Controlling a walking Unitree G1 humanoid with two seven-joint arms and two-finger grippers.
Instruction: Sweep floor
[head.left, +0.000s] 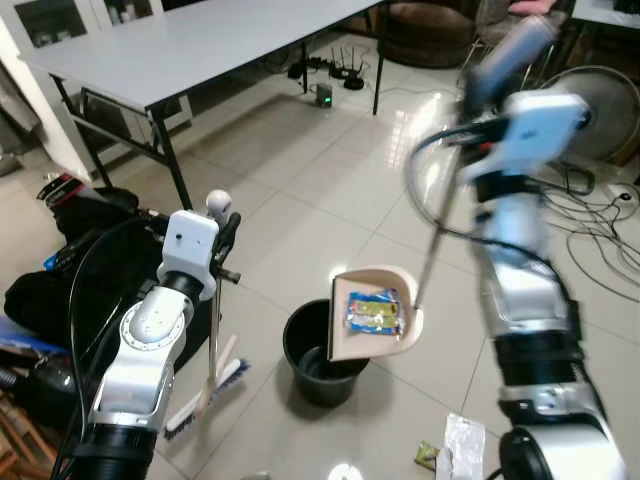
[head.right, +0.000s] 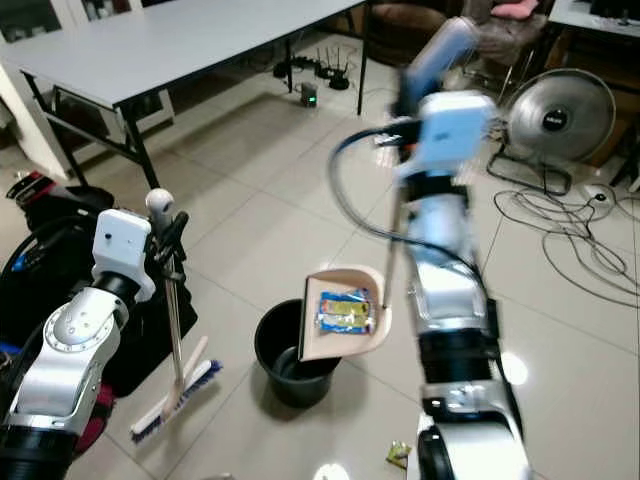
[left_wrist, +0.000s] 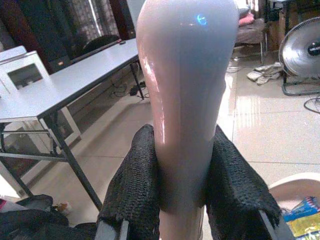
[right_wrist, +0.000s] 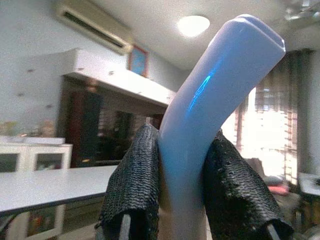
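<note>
Step in hand, as judged: emptying the dustpan (head.left: 375, 315) into the black bin (head.left: 318, 355). The dustpan hangs over the bin's right rim with a yellow-and-blue wrapper (head.left: 373, 311) on it. Tip the pan further toward the bin mouth and keep its lip inside the rim so the wrapper drops in, not onto the tiles.

The right gripper (right_wrist: 187, 195) is clamped on the pale blue dustpan handle (right_wrist: 210, 100), both fingers pressed against it. The left gripper (left_wrist: 185, 185) is closed on the broom handle (left_wrist: 185, 90); hold the broom (head.left: 205, 395) upright, left of the bin, its bristles on the floor. More litter (head.left: 455, 445) lies near right.
</note>
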